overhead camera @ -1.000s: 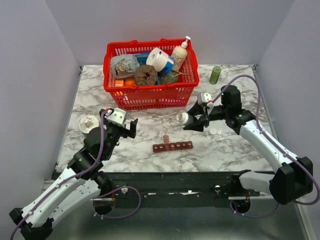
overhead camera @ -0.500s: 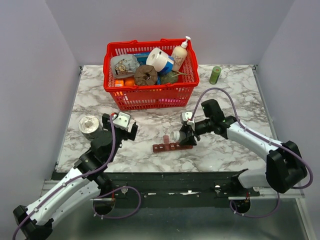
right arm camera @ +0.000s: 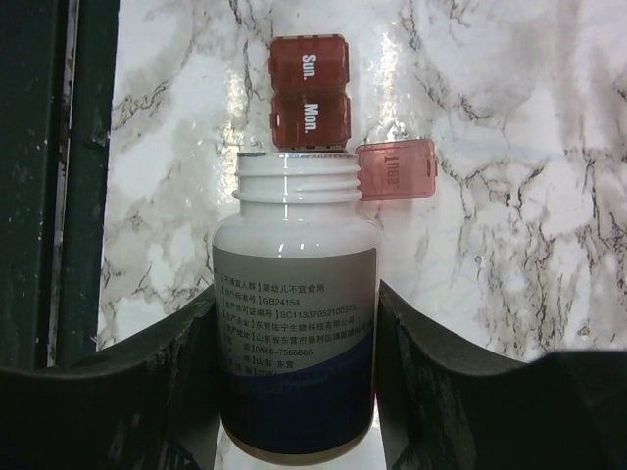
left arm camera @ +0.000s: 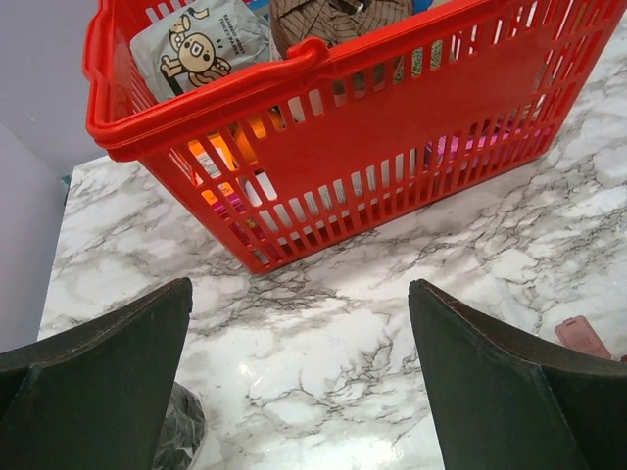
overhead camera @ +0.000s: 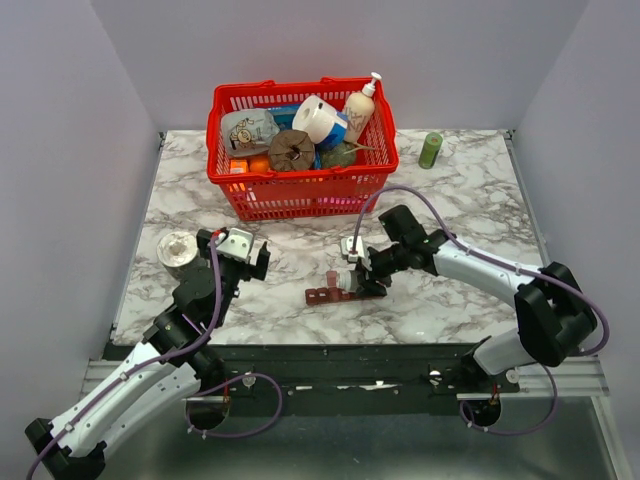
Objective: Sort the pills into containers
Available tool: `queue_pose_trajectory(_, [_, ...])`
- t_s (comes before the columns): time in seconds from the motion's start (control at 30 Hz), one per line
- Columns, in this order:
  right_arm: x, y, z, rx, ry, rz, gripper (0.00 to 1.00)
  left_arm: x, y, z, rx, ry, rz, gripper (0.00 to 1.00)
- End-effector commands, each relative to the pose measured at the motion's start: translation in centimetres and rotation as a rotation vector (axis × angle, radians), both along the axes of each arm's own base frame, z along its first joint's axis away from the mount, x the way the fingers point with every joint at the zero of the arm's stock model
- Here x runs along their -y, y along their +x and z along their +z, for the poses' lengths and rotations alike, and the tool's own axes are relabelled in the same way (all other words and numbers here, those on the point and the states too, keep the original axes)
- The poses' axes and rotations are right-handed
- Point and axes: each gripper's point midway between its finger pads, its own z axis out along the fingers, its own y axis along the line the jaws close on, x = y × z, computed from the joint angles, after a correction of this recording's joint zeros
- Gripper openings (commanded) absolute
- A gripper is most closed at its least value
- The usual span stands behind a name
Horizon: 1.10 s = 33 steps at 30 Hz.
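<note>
Right gripper (right arm camera: 294,338) pinches the bottle (right arm camera: 296,245); centre its mouth over the open cell of the containers (right arm camera: 310,93), then tip slowly.

light: bright, even, cast from above | shadows: soft, thrown beneath basket (overhead camera: 300,200) | glare: seen on marble table (right arm camera: 176,59), right wrist view | focus: bottle (right arm camera: 294,294) label kept sharp, lower edges darkened

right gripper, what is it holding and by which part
The right gripper holds an uncapped pill bottle by the sides of its labelled body, one finger on each side; the threaded neck is free.
</note>
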Motion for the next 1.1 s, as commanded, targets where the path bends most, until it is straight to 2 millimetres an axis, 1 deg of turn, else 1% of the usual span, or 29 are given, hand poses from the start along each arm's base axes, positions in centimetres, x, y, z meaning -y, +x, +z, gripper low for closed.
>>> queue_pose_trajectory(0.0, [-0.3,0.5,-0.5,0.033,-0.062,0.011,0.14,-0.3,0.1,0.2,0.016,0.006,0.013,0.99])
queue_pose_trajectory(0.1, [-0.4,0.5,-0.7,0.036,-0.072,0.014,0.14,-0.3,0.1,0.2,0.016,0.006,0.011,0.99])
queue_pose_trajectory(0.2, [-0.2,0.4,-1.5,0.039,-0.107,0.014,0.14,-0.3,0.1,0.2,0.017,0.006,0.008,0.99])
queue_pose_trajectory(0.43, [-0.2,0.4,-2.6,0.040,-0.167,0.005,0.14,-0.3,0.1,0.1,0.015,0.010,0.008,0.99])
queue_pose_trajectory(0.6, [-0.5,0.3,-2.8,0.045,-0.187,0.013,0.14,-0.3,0.1,0.2,0.017,0.008,0.010,0.99])
queue_pose_trajectory(1.07, [-0.1,0.2,-3.7,0.074,-0.275,0.027,0.13,-0.4,0.1,0.3,0.022,0.007,0.008,0.99])
